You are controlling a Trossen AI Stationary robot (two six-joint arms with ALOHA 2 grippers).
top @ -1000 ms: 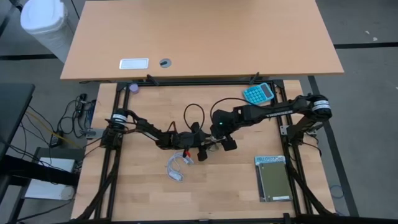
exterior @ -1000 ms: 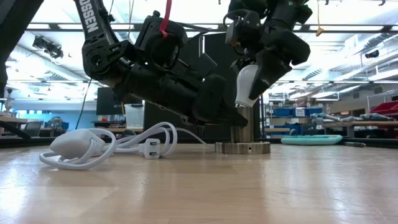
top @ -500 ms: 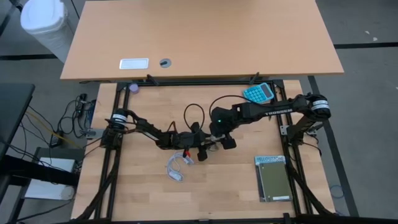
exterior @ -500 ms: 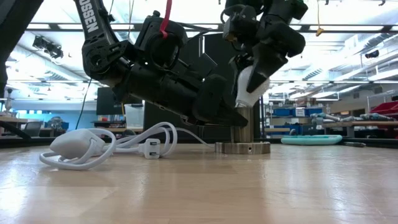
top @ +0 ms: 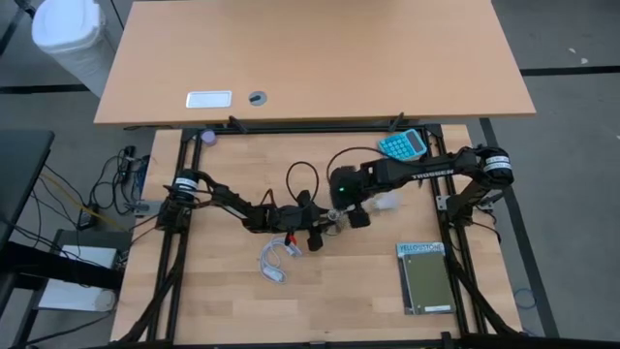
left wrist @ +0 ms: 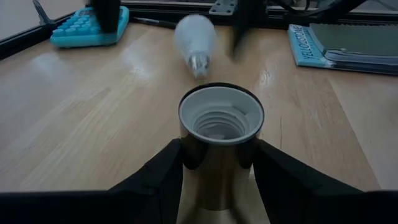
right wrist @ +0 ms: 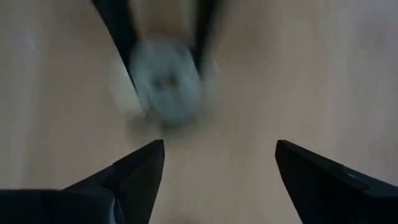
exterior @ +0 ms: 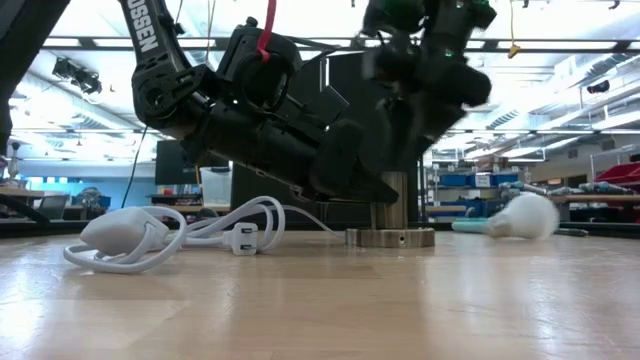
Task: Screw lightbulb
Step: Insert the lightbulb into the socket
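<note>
The white lightbulb point(top: 390, 201) lies on its side on the table, to the right of the socket, touched by no gripper. It also shows in the low view point(exterior: 522, 216) and in the left wrist view point(left wrist: 195, 38), its screw base point(left wrist: 199, 62) pointing toward the socket. The metal socket point(left wrist: 221, 121) stands upright on its round base point(exterior: 390, 237), its open end up. My left gripper point(top: 323, 230) is shut on it. My right gripper point(top: 356, 217) hangs open and empty above the socket point(right wrist: 164, 79), its picture blurred. My left gripper pinches the socket's upright cylinder point(left wrist: 186, 155) between its two fingers, one on each side, below the open rim. The fingers come in nearly level from the table's left side. The socket stands upright with its base on the table.
A coiled white cable with a plug point(exterior: 170, 235) point(top: 274, 260) lies near the left gripper. A teal calculator point(top: 402, 145) lies at the far right, and a dark book point(top: 426, 278) at the near right. Bare wood lies toward the near edge.
My right gripper held the lightbulb tilted over the socket's mouth and has let it go. The bulb has fallen to the table and come to lie toward the right edge, clear of the socket. The left gripper and the socket have kept still.
</note>
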